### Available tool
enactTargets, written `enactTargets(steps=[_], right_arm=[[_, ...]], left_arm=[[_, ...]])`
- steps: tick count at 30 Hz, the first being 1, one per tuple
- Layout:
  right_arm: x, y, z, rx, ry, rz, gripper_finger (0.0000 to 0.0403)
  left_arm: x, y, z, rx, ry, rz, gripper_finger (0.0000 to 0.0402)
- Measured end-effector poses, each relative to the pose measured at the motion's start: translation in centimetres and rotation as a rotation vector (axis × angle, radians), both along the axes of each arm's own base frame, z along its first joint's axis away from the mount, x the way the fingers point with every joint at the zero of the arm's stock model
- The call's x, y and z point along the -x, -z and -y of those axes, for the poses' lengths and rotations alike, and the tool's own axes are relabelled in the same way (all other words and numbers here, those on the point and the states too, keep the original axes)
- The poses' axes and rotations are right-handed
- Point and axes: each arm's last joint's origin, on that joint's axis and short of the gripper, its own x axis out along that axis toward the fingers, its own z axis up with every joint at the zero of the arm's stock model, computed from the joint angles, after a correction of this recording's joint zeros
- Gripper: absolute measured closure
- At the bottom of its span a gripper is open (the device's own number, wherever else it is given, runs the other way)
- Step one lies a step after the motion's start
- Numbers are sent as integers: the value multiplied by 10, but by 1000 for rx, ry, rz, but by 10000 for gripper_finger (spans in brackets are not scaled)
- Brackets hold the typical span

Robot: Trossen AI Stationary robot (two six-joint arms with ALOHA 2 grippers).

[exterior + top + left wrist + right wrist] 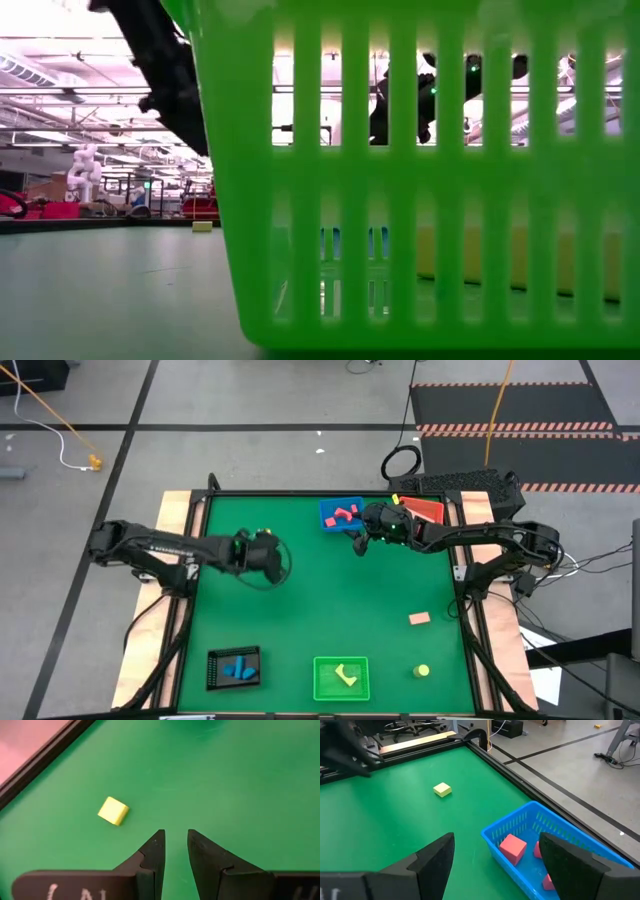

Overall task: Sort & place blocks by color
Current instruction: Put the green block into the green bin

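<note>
My left gripper hovers over the green table's left middle, fingers narrowly open and holding nothing. A yellow cube lies flat on the table just ahead of it. My right gripper is wide open and empty, standing above the near corner of the blue tray. Red blocks lie in that tray. A pink block and a yellow cylinder rest on the table's right side.
A black tray with blue blocks and a green tray with a yellow piece sit at the near edge. A red tray at the far edge is partly under the right arm. Black rails border the table.
</note>
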Motion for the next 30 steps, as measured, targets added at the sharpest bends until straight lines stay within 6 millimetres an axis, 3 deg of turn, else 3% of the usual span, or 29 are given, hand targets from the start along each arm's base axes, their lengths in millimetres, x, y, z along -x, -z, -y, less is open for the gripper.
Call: enactTargets(steps=[6, 11, 22, 30], right_arm=[[0, 0, 0, 0, 0, 0, 122], [0, 0, 0, 0, 0, 0, 122], [0, 0, 0, 0, -1, 0, 122], [0, 0, 0, 0, -1, 0, 122]], left_arm=[[6, 0, -51, 108, -116, 36, 316], [13, 2, -77, 154, -136, 29, 316], [-8, 34, -94, 173, 14, -51, 316], [-3, 47, -104, 159, -24, -156, 300]])
